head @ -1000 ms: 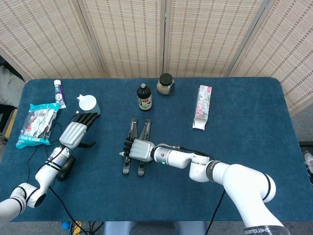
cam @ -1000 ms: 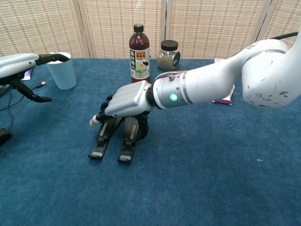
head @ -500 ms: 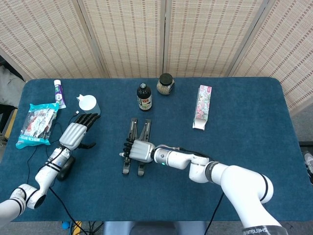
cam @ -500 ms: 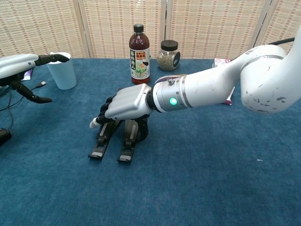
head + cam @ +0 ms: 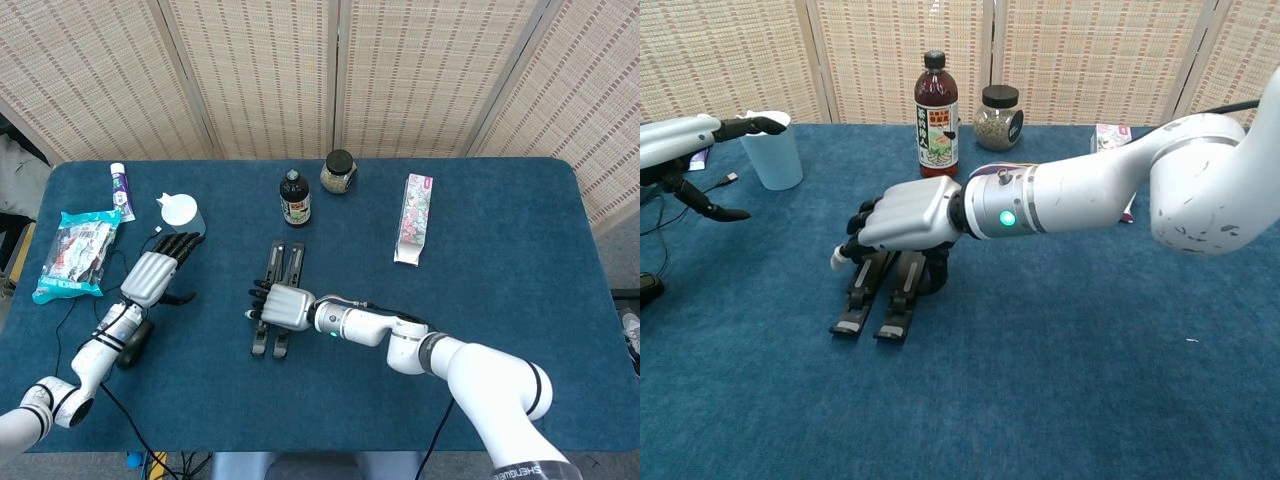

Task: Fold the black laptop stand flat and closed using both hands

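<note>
Right robot hand (image 5: 277, 304) across front-to-back laptop stand (image 5: 272, 336).

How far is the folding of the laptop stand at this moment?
Mostly done: the two bars of the laptop stand lie flat, nearly side by side. In hand: the right hand rests on it. Left: closing the small gap; the left hand hovers apart, holding nothing.

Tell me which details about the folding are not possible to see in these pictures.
- Right robot hand covers the laptop stand middle in both views; grip underneath hidden.
- Stand hinge: hidden by that hand.
- Left robot hand: chest view cuts it at the left edge.
</note>
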### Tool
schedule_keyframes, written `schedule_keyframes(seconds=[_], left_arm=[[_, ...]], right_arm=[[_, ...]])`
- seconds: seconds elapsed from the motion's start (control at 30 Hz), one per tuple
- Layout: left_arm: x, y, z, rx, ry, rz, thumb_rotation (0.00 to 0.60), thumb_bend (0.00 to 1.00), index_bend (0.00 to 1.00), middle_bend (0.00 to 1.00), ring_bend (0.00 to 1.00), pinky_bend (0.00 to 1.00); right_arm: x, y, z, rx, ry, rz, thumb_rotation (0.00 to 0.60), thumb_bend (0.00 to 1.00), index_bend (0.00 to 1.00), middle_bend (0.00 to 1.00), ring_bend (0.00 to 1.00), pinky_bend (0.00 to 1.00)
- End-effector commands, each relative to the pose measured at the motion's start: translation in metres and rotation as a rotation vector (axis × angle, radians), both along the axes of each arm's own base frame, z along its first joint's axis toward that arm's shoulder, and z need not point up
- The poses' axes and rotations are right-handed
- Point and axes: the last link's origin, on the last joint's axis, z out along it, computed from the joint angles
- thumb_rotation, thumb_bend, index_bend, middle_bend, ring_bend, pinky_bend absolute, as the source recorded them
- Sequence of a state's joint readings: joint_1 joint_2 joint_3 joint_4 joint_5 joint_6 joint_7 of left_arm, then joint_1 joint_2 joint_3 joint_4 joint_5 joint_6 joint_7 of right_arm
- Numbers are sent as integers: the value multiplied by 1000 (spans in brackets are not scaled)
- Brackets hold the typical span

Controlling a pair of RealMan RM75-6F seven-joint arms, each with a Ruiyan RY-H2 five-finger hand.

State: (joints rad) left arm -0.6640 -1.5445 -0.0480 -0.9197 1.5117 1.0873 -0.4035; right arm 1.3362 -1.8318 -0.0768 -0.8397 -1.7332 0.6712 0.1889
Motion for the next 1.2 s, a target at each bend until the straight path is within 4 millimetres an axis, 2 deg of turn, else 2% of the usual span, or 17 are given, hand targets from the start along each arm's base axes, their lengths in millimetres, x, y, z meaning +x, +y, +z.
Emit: schedule_keyframes(seconds=[0.03, 0.2, 0.3, 0.37, 0.43, 0.5, 0.63, 0.77, 0.87, 0.97, 1.07, 1.2], left_arm=[[0, 0, 0, -1, -1, 1, 600, 172, 24, 34, 0, 26], [1, 0, -1, -1, -1, -2, 600, 172, 24, 33, 0, 25], [1, 0, -2, -2, -2, -4, 600, 172, 24, 33, 0, 25], [2, 1, -2, -1, -3, -6, 600, 172, 24, 33, 0, 27], [3, 1, -2, -2, -4, -8, 600, 172, 24, 34, 0, 25], [4, 1, -2, -3, 0, -12, 600, 172, 24, 33, 0, 25], [7, 2, -2, 1, 0, -21, 600, 172, 24, 34, 0, 20], [12, 2, 0, 7, 1, -34, 600, 172, 24, 33, 0, 19], [16, 1, 3, 17, 10, -46, 600, 172, 24, 33, 0, 19], [16, -4, 8, 40, 38, -52, 600, 171, 24, 34, 0, 20], [13, -9, 16, 77, 69, -44, 600, 172, 25, 34, 0, 19], [6, -22, 29, 124, 83, 6, 600, 172, 29, 33, 0, 19]], right_arm=[[0, 0, -1, 0, -20, 6, 600, 258, 258, 476, 101, 0], [0, 0, 0, -2, -56, 16, 600, 313, 333, 539, 170, 0], [-1, -1, 1, -1, -58, 19, 600, 316, 336, 522, 175, 0], [-2, -2, 2, -3, -55, 11, 600, 311, 271, 430, 149, 0], [-1, -4, 5, -7, -55, -3, 600, 298, 110, 282, 66, 0], [1, -4, 8, -13, -67, -10, 600, 282, 10, 154, 7, 0], [4, -2, 17, -23, -100, -22, 600, 249, 0, 21, 0, 0], [6, 0, 32, -44, -157, -46, 600, 222, 0, 0, 0, 0], [2, 1, 52, -73, -217, -85, 600, 222, 0, 0, 0, 0], [-11, 5, 80, -124, -287, -149, 600, 222, 0, 0, 0, 0], [-29, 14, 111, -198, -351, -221, 600, 220, 0, 0, 0, 0], [-69, 33, 160, -344, -406, -343, 600, 212, 0, 0, 0, 0]])
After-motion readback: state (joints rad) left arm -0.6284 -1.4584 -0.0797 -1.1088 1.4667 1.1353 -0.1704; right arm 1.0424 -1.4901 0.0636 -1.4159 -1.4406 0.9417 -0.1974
